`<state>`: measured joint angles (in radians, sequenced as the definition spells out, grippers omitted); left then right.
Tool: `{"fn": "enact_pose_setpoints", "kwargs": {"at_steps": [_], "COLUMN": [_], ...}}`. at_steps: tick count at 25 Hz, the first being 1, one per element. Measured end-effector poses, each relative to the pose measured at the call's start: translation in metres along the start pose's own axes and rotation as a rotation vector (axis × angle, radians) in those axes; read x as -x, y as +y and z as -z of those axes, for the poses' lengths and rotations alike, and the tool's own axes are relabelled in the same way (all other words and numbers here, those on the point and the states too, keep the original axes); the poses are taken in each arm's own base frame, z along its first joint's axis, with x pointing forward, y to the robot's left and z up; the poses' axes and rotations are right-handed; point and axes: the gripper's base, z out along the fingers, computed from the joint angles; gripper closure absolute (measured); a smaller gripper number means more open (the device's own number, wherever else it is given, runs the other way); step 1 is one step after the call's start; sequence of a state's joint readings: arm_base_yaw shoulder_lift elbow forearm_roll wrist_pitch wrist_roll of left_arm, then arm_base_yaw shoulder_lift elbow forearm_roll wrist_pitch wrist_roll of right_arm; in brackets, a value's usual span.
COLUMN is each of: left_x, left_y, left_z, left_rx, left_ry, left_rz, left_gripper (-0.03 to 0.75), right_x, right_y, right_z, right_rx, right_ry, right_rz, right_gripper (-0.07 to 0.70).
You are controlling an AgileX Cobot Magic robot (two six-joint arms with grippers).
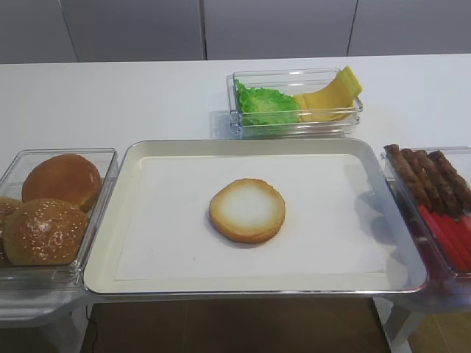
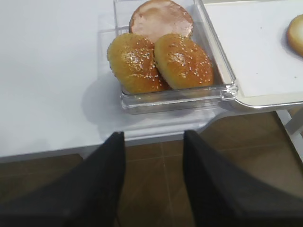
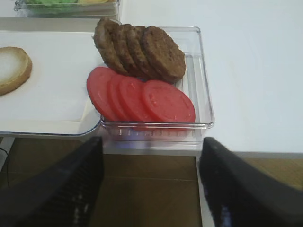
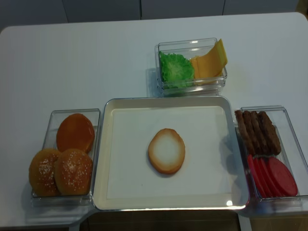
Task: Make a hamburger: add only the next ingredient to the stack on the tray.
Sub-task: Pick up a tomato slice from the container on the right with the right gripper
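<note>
The stack is a lone bun bottom half (image 1: 247, 209) (image 4: 166, 150), pale cut face up, in the middle of the silver tray (image 1: 250, 288) on its white liner. Several red tomato slices (image 3: 168, 101) (image 4: 281, 175) overlap in the near end of a clear container (image 3: 204, 101) just right of the tray. My right gripper (image 3: 151, 179) is open and holds nothing; it hangs over the floor just short of the table edge, in front of the slices. My left gripper (image 2: 154, 156) is open too, off the table edge in front of the bun container. Neither gripper appears in the exterior views.
Brown patties (image 3: 142, 49) stand on edge behind the tomato slices in the same container. Left of the tray, a clear container (image 2: 227, 87) holds seeded buns (image 2: 182, 61). At the back, another container (image 4: 192, 84) holds lettuce (image 4: 174, 67) and cheese (image 4: 209, 62).
</note>
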<state>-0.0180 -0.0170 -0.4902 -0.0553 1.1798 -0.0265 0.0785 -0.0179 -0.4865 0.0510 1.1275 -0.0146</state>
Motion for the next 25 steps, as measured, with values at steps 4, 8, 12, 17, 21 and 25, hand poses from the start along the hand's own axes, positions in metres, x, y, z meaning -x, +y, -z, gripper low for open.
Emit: {"fn": "enact_pose_setpoints", "kwargs": {"at_steps": [4,8,12,17,21,25], "left_x": [0.0,0.0,0.0,0.0,0.0,0.0], "left_y": [0.0,0.0,0.0,0.0,0.0,0.0], "left_z": [0.0,0.0,0.0,0.0,0.0,0.0], "left_rx": [0.0,0.0,0.0,0.0,0.0,0.0], "left_ry": [0.0,0.0,0.0,0.0,0.0,0.0], "left_rz": [0.0,0.0,0.0,0.0,0.0,0.0], "left_gripper": [0.412,0.412,0.412,0.412,0.412,0.412], "right_x": [0.0,0.0,0.004,0.027,0.055,0.079], "right_y": [0.0,0.002,0.008,0.009,0.009,0.011], "right_z": [0.0,0.0,0.002,0.004,-0.008,-0.027], "right_rx": [0.0,0.022,0.088,0.101,0.101,0.125], "right_ry": [0.0,0.0,-0.037,-0.022,0.046,0.089], "right_rz": [0.0,-0.011,-0.041,-0.051,-0.065,-0.102], "right_gripper": [0.133,0.133,0.132,0.132,0.133,0.133]}}
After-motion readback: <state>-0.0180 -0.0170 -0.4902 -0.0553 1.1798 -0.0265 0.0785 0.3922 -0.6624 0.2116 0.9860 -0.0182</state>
